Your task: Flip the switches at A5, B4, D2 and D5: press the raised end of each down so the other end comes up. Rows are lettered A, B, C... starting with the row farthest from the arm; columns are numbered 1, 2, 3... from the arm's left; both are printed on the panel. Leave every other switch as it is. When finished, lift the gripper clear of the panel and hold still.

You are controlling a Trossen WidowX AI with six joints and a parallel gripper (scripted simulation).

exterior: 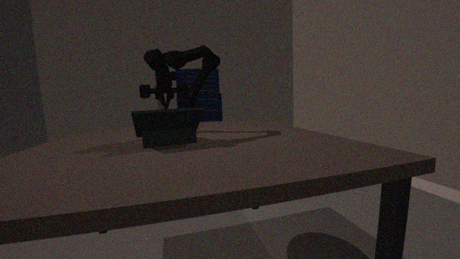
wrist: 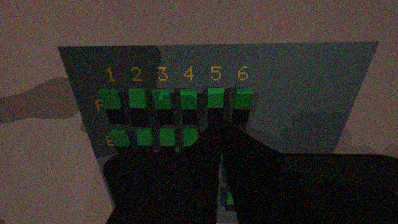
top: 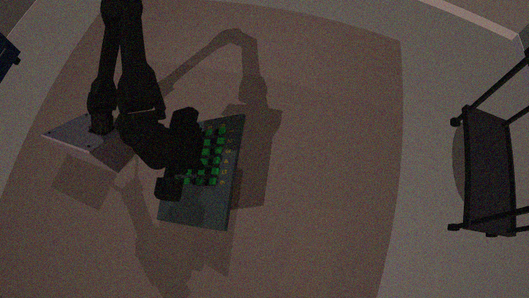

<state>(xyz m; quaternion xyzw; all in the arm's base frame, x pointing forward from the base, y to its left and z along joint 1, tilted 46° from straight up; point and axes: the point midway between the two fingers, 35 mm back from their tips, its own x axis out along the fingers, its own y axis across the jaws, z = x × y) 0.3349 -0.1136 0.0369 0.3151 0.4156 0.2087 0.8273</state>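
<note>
A grey-blue switch panel (top: 201, 208) (exterior: 167, 128) (wrist: 310, 90) sits tilted on the table, with green rocker switches in lettered rows and columns numbered 1 to 6. In the wrist view only rows A and B show. Switch A5 (wrist: 216, 97) is just beyond my fingertips and B4 (wrist: 189, 136) is just to their left. My gripper (wrist: 218, 125) (exterior: 166, 107) is shut and empty, with its tips low over the panel in column 5 near rows A and B. It hides B5, B6 and the nearer rows. I cannot tell whether the tips touch a switch.
The arm's base plate (top: 70, 135) lies to the left of the panel. A blue box (exterior: 209, 96) stands behind the arm. A dark framed stand (top: 484, 174) is off the table at the right. The table's front edge (exterior: 225, 196) is far from the panel.
</note>
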